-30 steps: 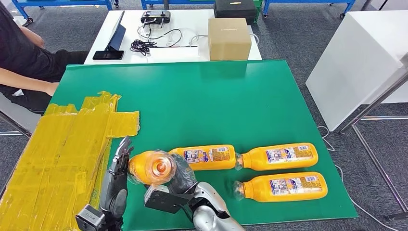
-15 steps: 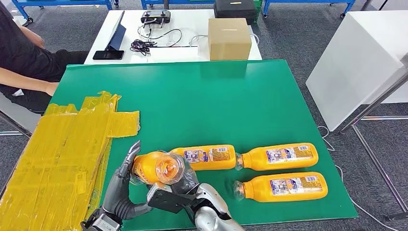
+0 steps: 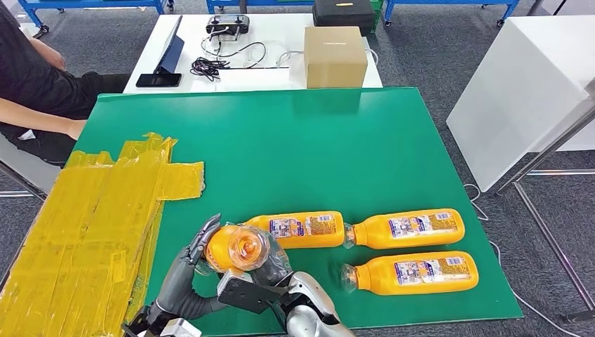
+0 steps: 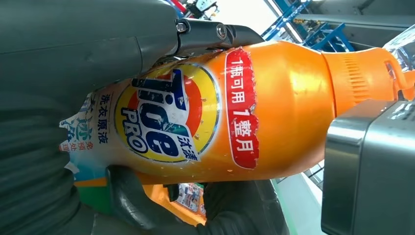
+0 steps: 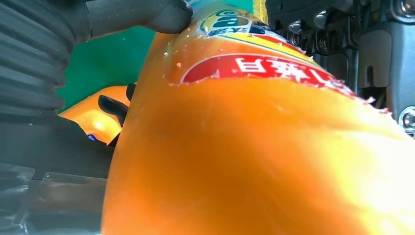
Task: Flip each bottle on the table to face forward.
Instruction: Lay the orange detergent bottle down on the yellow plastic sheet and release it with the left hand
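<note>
Both hands are on one orange bottle (image 3: 235, 247), lifted off the green worktop (image 3: 295, 147) at its near edge, just beside the cap end of the nearest lying bottle (image 3: 303, 229). The left hand (image 3: 188, 270) cups the held bottle from the side away from that lying bottle; in the left wrist view its fingers lie across the top of the bottle and its thumb is underneath, but it is still open around the bottle's body, not yet gripping it. The right hand (image 3: 270, 270) comes up on the side towards the lying bottle and appears to hold the bottle; in its wrist view the thumb tip (image 5: 161, 17) presses the orange wall near the label, though its other fingers are mostly hidden. The held bottle's long axis runs roughly towards the camera, its round end facing up into the head view, so it stands crosswise to the lying bottle, whose long axis runs along the worktop's near edge. The main label faces the left hand's palm, which I judge means the bottle is part-way through its turn and needs more rolling about its long axis before being laid down. Two further bottles (image 3: 407, 227) (image 3: 414, 272) lie beyond the nearest lying one, well apart from either hand, back labels up; the right arm is nearer to them. A patch of yellow tape (image 3: 91, 210) lies beyond the left hand, away from the bottles.
</note>
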